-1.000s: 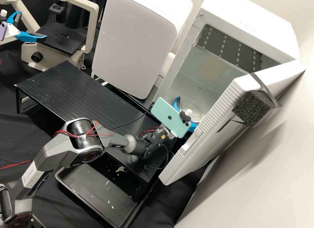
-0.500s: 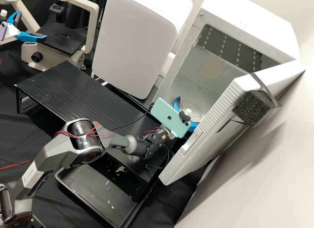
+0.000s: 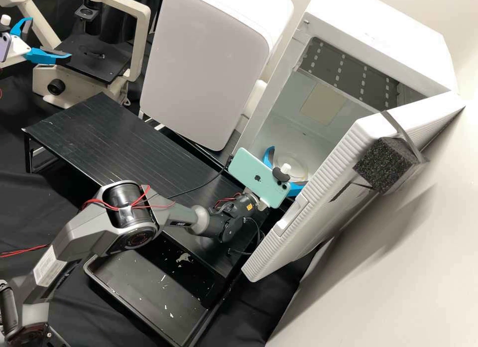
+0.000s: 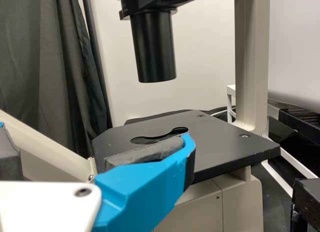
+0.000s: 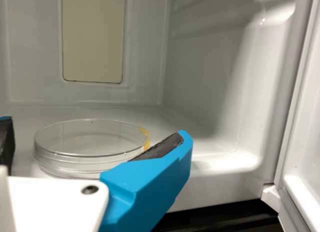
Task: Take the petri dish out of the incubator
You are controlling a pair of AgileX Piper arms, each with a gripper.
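Inside the open incubator (image 3: 368, 33), the petri dish (image 5: 75, 163) lies flat, ungrasped. The right gripper (image 5: 94, 129) has edged slightly inward, jaws parted, suggesting final alignment before closure. The left gripper (image 3: 51, 38), by the microscope (image 3: 92, 63), remains stationary, its jaws likewise spread.

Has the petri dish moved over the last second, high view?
No. The petri dish sits at the same spot relative to the beige panel on the incubator's inner wall.
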